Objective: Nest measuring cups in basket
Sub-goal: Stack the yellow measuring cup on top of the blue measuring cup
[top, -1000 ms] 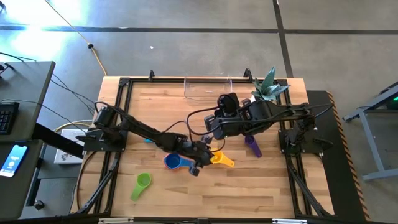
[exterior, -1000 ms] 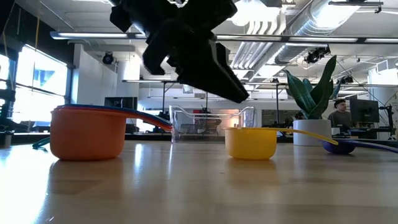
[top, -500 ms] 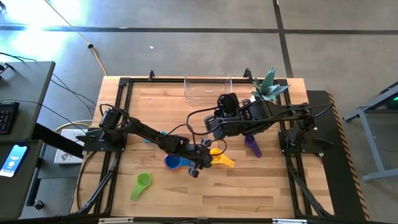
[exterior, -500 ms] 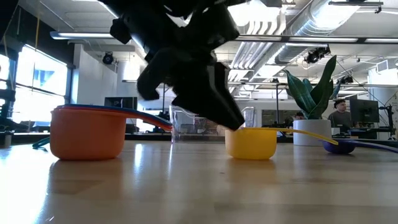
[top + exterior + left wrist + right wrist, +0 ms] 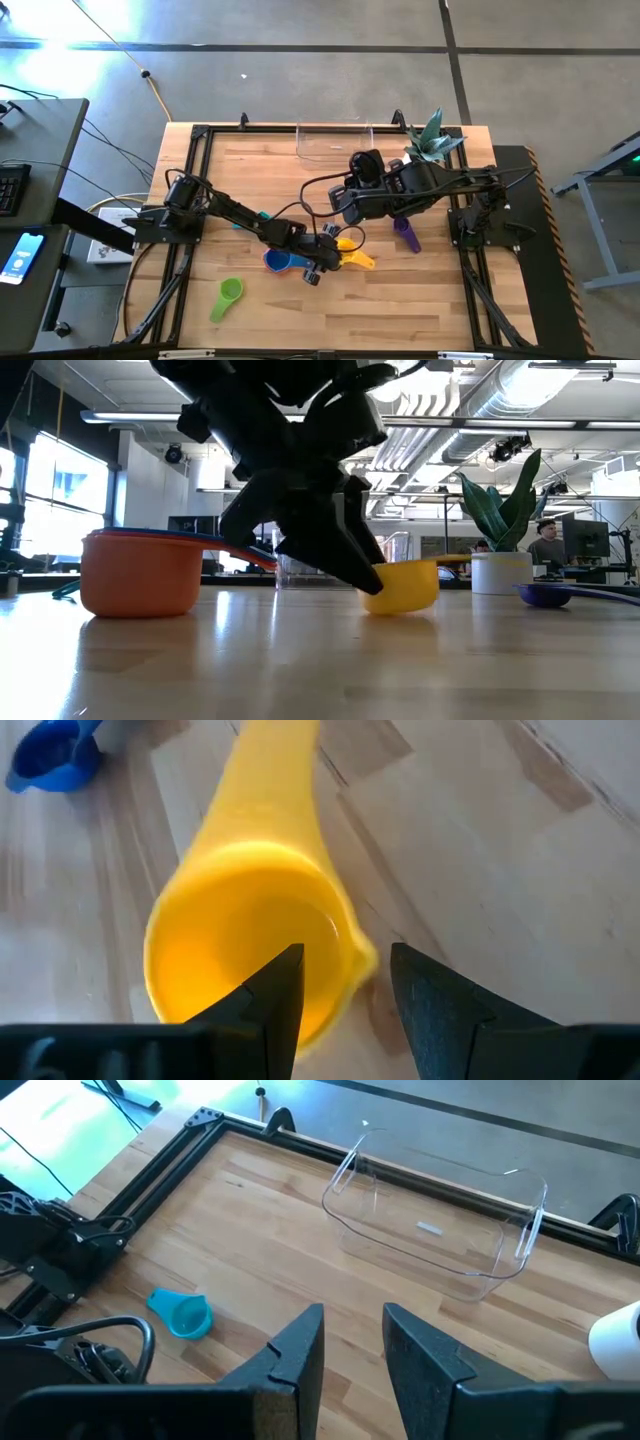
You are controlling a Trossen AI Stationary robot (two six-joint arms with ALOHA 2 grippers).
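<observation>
One finger of the left gripper (image 5: pixel 345 985) is reaching inside the yellow cup (image 5: pixel 240 940), the other outside its wall, spread and not yet pinching. Closing squarely on the rim should stop it tipping; the basket (image 5: pixel 440 1230) is sitting empty well away.

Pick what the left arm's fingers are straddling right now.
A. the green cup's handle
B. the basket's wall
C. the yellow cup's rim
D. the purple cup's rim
C: in the left wrist view the left gripper has one finger inside the yellow cup and one outside its wall, and the low view shows that cup still on the table.
</observation>
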